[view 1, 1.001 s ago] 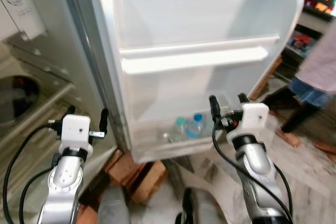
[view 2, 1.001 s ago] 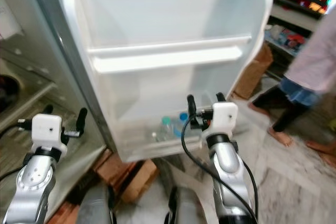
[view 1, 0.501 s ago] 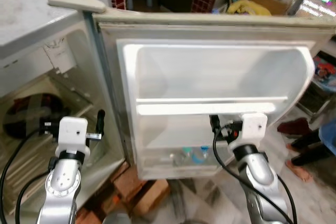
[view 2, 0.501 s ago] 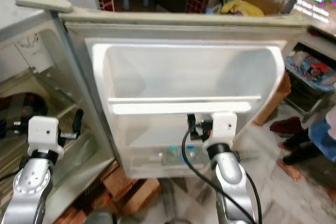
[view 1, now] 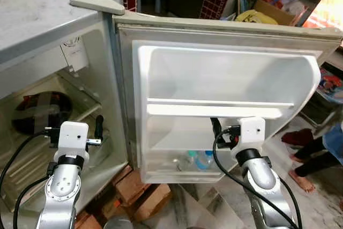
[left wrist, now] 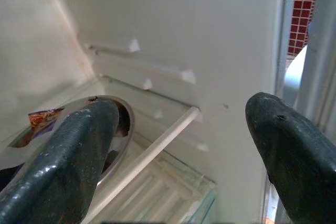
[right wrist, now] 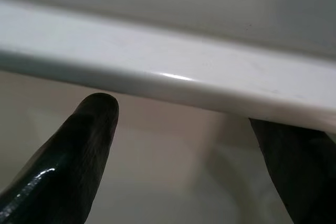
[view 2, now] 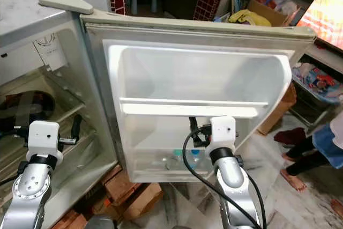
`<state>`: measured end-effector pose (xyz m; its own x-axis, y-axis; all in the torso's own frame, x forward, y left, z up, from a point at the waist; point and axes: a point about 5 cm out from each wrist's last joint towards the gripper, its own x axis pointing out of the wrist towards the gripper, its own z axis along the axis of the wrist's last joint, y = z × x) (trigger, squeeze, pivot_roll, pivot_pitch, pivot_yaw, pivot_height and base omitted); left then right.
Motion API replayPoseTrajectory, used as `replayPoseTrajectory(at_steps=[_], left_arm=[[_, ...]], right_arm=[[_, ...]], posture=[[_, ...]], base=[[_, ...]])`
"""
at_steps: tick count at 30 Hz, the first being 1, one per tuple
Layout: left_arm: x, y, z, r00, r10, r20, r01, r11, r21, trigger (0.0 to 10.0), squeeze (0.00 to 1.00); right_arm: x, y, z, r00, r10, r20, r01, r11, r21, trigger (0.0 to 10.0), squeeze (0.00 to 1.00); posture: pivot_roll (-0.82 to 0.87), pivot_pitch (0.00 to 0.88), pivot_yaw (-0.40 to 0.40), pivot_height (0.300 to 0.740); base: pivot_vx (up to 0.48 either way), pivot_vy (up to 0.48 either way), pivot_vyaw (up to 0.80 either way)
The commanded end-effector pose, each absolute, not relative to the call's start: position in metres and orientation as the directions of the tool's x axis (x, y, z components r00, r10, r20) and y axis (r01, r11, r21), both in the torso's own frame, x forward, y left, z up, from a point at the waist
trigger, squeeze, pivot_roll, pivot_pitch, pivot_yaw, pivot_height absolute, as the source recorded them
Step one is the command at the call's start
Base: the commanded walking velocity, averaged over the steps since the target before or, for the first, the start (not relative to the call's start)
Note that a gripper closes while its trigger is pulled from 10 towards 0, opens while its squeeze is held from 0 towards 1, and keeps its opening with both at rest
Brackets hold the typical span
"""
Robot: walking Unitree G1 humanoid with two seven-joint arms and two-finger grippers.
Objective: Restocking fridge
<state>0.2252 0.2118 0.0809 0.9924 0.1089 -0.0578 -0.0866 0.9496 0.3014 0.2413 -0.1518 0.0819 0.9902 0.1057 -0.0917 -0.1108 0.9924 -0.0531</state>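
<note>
The right hand (view 1: 229, 130) is hovering in front of the open fridge door (view 1: 225, 79), its two black fingers (right wrist: 79, 166) spread apart with nothing between them. In the right wrist view the fingers are pointing at the white rail of the door shelf (right wrist: 173, 74), which is running just beyond their tips. Below that hand, in the bottom bin of the door, two bottles (view 1: 197, 159) are standing side by side, one with a blue cap and one with a pale green cap.

The left hand (view 1: 74, 131) is hanging in front of the open fridge compartment (view 1: 48, 111), to the left of the door hinge. Its fingers (left wrist: 68, 166) are also spread wide and are gripping nothing. The left wrist view is looking between them into the cabinet, where a round metal bowl (left wrist: 113, 129) is sitting on a clear shelf (left wrist: 157, 182) near the inner wall.

Under the door, some reddish bricks (view 1: 136, 183) are lying on the floor. At the right edge a person's legs (view 1: 316, 156) are showing, standing barefoot on the marble floor (view 1: 305, 202). Behind the door, a cardboard box (view 1: 276, 9) of clutter is sitting in the background.
</note>
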Motion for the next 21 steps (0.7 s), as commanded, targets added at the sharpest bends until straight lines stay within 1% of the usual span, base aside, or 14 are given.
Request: replayPoseTrajectory(at_steps=[1,2,5,7,10,12,14,16,21], left_arm=[[0.227,0.21,0.08,0.993,0.102,-0.064,-0.078,0.948,0.31,10.0,0.0],[0.228,0.209,0.081,0.993,0.1,-0.062,-0.076,0.948,0.31,10.0,0.0],[0.229,0.209,0.081,0.993,0.098,-0.061,-0.075,0.948,0.31,10.0,0.0],[0.23,0.209,0.082,0.994,0.096,-0.059,-0.073,0.948,0.311,10.0,0.0],[0.231,0.209,0.082,0.994,0.091,-0.06,-0.068,0.949,0.308,10.0,0.0],[0.231,0.209,0.083,0.994,0.089,-0.059,-0.067,0.949,0.309,10.0,0.0],[0.232,0.208,0.083,0.994,0.088,-0.059,-0.066,0.949,0.308,10.0,0.0],[0.233,0.207,0.083,0.995,0.083,-0.058,-0.061,0.95,0.306,10.0,0.0],[0.236,0.205,0.082,0.995,0.078,-0.059,-0.057,0.952,0.302,10.0,0.0]], right_arm=[[0.245,-0.156,0.088,0.994,0.083,-0.074,-0.087,0.995,-0.054,10.0,0.0],[0.248,-0.157,0.089,0.996,0.049,-0.078,-0.054,0.996,-0.065,10.0,0.0],[0.25,-0.157,0.088,0.996,0.023,-0.087,-0.028,0.998,-0.054,10.0,0.0],[0.252,-0.155,0.089,0.995,0.065,-0.071,-0.068,0.997,-0.045,10.0,0.0],[0.255,-0.158,0.091,0.998,0.024,-0.06,-0.027,0.999,-0.043,10.0,0.0],[0.256,-0.158,0.093,0.998,0.043,-0.05,-0.047,0.996,-0.077,10.0,0.0],[0.256,-0.159,0.091,0.997,0.034,-0.071,-0.038,0.998,-0.051,10.0,0.0],[0.258,-0.161,0.091,0.997,0.021,-0.078,-0.019,0.999,0.031,10.0,0.0],[0.26,-0.162,0.09,0.997,-0.007,-0.076,0.014,0.996,0.087,10.0,0.0]], posture=[[0.03,0.0,-0.085,0.74],[0.03,0.0,-0.084,0.74],[0.03,0.0,-0.081,0.74],[0.03,0.0,-0.081,0.74],[0.03,0.0,-0.078,0.74],[0.03,0.0,-0.077,0.74],[0.03,0.0,-0.076,0.74],[0.03,0.0,-0.075,0.74],[0.04,0.0,-0.07,0.74]], base=[[0.0,0.0,0.0],[0.0,0.0,0.0],[0.0,0.0,0.0],[0.0,0.0,0.0],[0.0,0.0,0.0],[0.0,0.0,0.0],[0.0,0.0,0.0],[0.0,0.0,0.0],[0.0,0.0,0.0]])
